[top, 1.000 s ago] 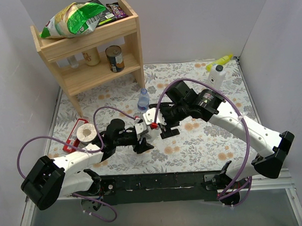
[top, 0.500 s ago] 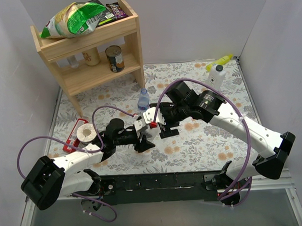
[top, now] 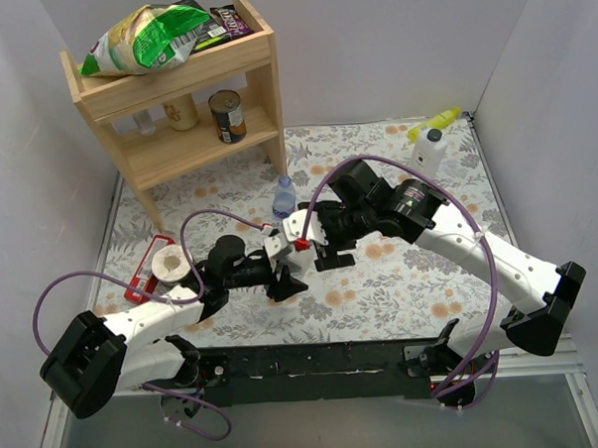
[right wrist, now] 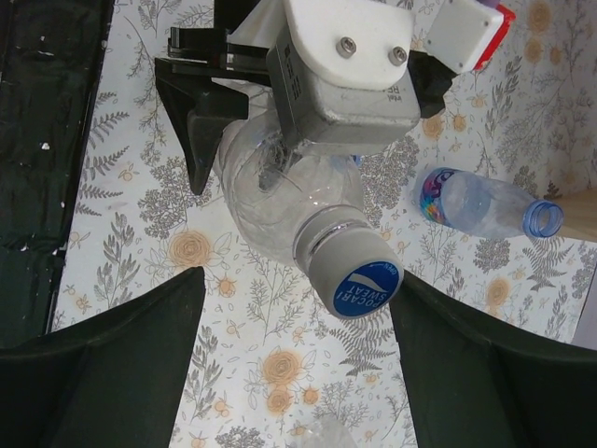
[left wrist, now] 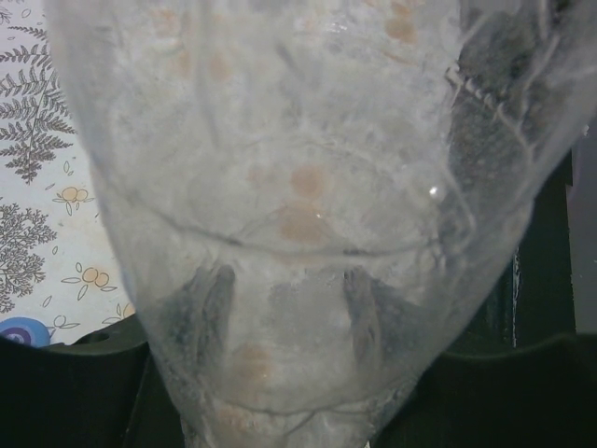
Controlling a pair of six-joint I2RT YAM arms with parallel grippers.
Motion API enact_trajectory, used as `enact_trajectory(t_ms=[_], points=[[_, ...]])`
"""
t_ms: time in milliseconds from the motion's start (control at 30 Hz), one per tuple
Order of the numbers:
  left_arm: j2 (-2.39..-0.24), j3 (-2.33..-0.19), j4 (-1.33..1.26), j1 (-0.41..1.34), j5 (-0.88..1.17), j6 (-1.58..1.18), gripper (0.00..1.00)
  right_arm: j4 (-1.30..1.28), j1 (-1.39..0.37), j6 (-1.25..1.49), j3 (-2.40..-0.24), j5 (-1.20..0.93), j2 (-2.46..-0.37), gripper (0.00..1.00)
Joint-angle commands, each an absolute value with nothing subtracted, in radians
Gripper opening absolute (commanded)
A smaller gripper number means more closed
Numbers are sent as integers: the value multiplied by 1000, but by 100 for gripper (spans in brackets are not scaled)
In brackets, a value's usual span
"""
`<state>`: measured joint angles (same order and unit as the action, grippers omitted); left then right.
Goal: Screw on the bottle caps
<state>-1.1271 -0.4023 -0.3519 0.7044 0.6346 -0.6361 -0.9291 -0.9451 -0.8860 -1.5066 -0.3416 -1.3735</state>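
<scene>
Above floral table [top: 391, 284], left claw [top: 283, 275] clamps capped bottle [right wrist: 280, 201].

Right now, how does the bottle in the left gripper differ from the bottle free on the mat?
The held bottle is clamped in the left gripper; the labelled bottle rests on the floral mat, untouched. The held bottle shows no label; the labelled bottle has a colourful band. The held bottle wears a white cap with a printed blue top; whether the labelled bottle's blue-ringed end is capped is unclear. Both are small clear plastic.
</scene>
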Motion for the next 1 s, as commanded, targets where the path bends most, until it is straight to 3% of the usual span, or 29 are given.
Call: enact_trajectory(t_ms=[0, 400, 500, 667, 967], points=[[-1074, -399, -413, 698, 604, -660, 0, -985, -953, -844, -1509, -308, -1355, 85], [-1071, -390, -393, 695, 612, -599, 0, -1031, -905, -732, -1545, -256, -1331, 79], [-1075, -391, -350, 698, 647, -548, 0, -1005, -813, -738, -1620, -339, -1365, 82], [-1097, -425, -301, 699, 678, -491, 0, -925, -828, -870, -1606, -443, -1347, 93], [-1132, -449, -288, 699, 683, -491, 0, -969, -920, -994, -1563, -511, -1356, 93]])
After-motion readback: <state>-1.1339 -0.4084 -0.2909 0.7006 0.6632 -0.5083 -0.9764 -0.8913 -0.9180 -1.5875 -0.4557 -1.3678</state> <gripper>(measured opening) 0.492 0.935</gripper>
